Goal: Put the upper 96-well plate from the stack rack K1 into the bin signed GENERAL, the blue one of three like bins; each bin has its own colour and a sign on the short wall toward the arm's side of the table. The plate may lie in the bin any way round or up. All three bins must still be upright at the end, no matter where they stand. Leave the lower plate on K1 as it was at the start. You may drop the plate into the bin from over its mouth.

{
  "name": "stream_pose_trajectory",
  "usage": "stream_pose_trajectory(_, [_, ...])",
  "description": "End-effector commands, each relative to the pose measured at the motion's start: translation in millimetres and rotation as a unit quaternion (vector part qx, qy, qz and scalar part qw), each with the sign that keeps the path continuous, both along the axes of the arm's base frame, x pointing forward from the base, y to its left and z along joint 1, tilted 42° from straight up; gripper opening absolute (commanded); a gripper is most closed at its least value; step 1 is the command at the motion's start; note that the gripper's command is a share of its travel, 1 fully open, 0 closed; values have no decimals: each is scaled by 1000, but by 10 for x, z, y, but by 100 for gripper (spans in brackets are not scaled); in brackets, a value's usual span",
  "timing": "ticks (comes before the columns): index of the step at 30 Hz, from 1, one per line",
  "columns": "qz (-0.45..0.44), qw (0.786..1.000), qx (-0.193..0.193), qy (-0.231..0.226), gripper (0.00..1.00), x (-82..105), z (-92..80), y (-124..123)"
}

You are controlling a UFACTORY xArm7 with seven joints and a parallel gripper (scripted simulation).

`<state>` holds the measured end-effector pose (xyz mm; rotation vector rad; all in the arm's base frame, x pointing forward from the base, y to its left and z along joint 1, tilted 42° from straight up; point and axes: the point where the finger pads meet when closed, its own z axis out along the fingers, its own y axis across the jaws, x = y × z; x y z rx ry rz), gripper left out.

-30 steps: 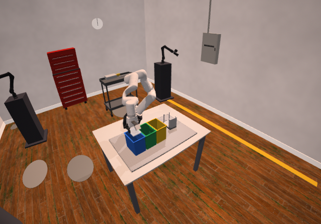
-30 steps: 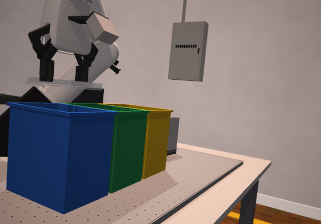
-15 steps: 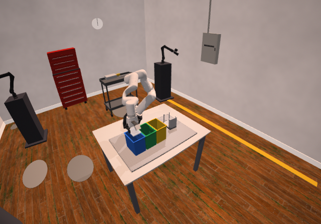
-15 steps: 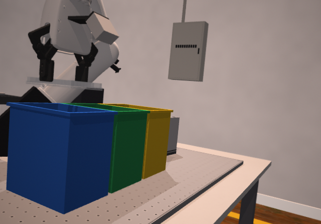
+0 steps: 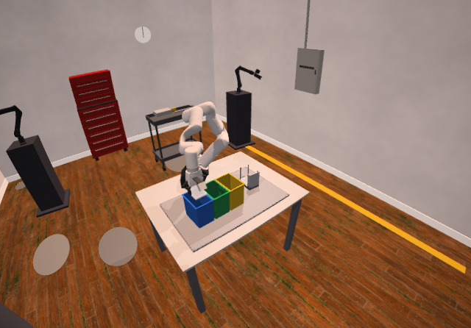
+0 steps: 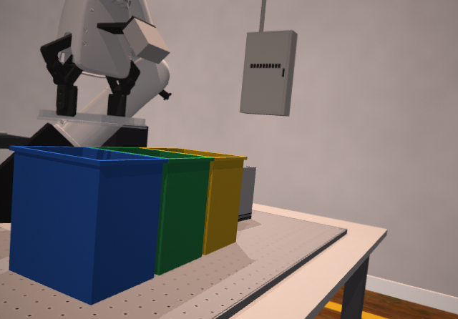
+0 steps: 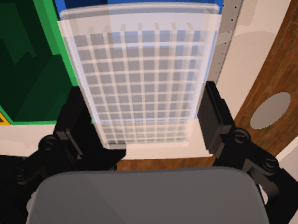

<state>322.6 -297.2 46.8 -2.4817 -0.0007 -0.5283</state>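
My gripper (image 7: 143, 97) is shut on the clear 96-well plate (image 7: 140, 72) and holds it flat. In the exterior view the plate (image 6: 90, 118) hangs level under the gripper (image 6: 91, 101), a little above the rim of the blue bin (image 6: 83, 217). In the top view the gripper (image 5: 194, 184) is at the blue bin's (image 5: 198, 208) arm-side end. The stack rack K1 (image 5: 251, 178) stands right of the bins.
The green bin (image 6: 182, 204) and the yellow bin (image 6: 224, 199) stand upright in a row right of the blue one. The green bin's mouth (image 7: 23, 56) is left of the plate in the wrist view. The grey mat covers the table's middle.
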Motion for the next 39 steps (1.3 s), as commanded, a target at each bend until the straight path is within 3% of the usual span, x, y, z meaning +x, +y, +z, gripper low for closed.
stream_pose_trajectory(1, [-1, 1000, -1, -1, 0, 13, -16, 0])
stream_pose_trajectory(10, [-1, 1000, -1, -1, 0, 69, -127, 84])
stream_pose_trajectory(39, [-1, 1000, -1, -1, 0, 73, -137, 92])
